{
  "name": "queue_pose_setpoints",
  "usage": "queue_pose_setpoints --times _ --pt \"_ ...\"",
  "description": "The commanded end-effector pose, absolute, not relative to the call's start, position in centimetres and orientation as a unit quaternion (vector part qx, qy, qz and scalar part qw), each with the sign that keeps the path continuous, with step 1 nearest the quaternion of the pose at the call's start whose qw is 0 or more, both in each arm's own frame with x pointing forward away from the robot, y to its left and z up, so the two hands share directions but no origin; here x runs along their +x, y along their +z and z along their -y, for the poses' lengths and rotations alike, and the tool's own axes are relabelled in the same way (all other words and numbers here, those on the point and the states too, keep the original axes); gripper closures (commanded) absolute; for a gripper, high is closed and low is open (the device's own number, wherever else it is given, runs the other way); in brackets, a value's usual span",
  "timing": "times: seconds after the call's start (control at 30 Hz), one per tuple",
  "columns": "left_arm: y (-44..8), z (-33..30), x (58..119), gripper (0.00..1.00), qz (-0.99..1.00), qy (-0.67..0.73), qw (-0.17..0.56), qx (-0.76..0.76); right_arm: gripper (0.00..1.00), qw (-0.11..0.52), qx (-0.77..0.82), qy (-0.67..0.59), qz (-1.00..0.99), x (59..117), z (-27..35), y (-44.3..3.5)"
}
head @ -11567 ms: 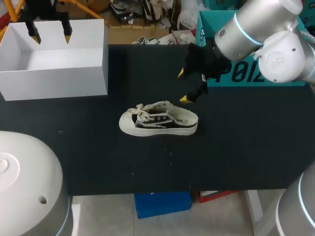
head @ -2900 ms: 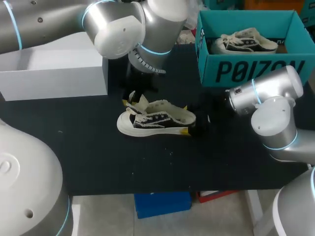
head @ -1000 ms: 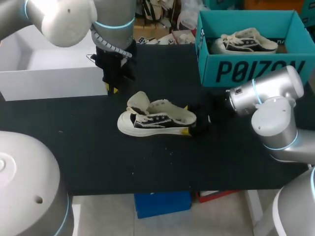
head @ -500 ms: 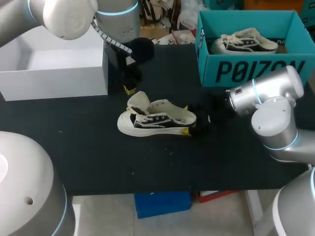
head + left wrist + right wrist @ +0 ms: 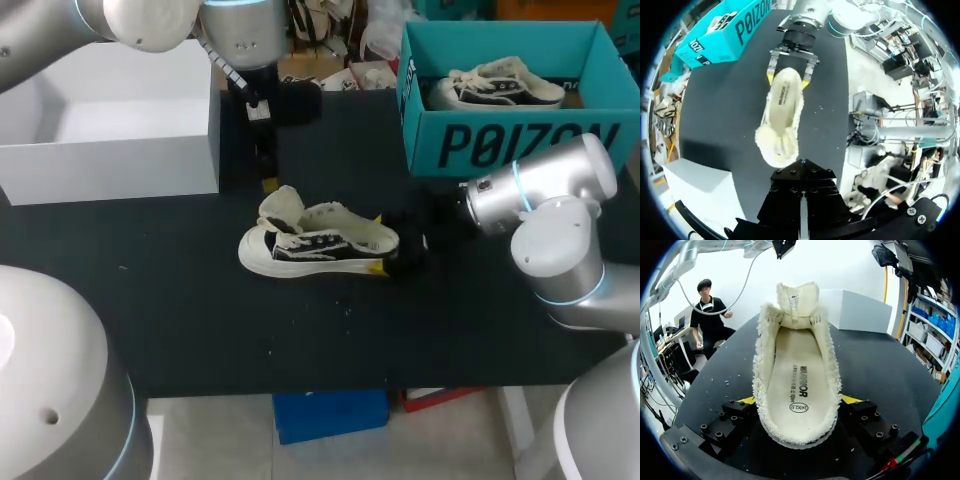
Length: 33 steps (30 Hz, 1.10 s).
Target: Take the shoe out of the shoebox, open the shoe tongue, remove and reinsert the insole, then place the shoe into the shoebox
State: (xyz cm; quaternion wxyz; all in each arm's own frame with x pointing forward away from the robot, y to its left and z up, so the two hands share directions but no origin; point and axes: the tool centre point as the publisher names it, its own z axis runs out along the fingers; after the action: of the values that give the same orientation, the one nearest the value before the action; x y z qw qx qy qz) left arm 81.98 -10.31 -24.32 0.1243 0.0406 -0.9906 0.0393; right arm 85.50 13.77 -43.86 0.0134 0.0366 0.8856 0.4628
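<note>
A cream low sneaker (image 5: 320, 245) lies on its sole in the middle of the black table, its tongue (image 5: 281, 207) folded up and forward over the toe. My right gripper (image 5: 378, 243) is shut on the heel, one yellow tip on each side. From the right wrist, the shoe (image 5: 797, 365) runs away from the gripper (image 5: 798, 401) with the insole (image 5: 799, 380) lying flat inside and the tongue (image 5: 797, 297) standing up. My left gripper (image 5: 268, 182) hangs shut and empty just behind the toe. Seen from the left wrist, the gripper (image 5: 801, 170) is above the shoe (image 5: 782, 112).
An empty white shoebox (image 5: 110, 130) stands at the back left. At the back right, a teal box (image 5: 500, 140) holds a second sneaker (image 5: 495, 85). Bare table (image 5: 200, 320) stretches in front of the shoe.
My left gripper has swung right from over the white box to just behind the shoe's toe and shut fully. The right gripper has come down onto the heel, and the shoe has not moved.
</note>
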Motion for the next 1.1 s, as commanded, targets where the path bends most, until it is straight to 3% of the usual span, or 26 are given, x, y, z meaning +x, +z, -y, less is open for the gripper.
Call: queue_pose_setpoints --times 0.03,0.37,1.1 --pt "-25.5 11.8 82.2 1.0 0.99 0.056 0.127 -0.042 1.0 0.013 0.037 0.462 -0.886 85.6 -13.7 -44.1" --pt "-27.7 16.0 82.3 1.0 0.987 0.081 0.123 -0.064 1.0 0.013 0.037 0.462 -0.886 85.6 -13.7 -44.1" --pt "-33.3 17.2 84.9 1.0 0.981 0.08 0.172 -0.032 1.0 0.013 0.037 0.462 -0.886 85.6 -13.7 -44.1"
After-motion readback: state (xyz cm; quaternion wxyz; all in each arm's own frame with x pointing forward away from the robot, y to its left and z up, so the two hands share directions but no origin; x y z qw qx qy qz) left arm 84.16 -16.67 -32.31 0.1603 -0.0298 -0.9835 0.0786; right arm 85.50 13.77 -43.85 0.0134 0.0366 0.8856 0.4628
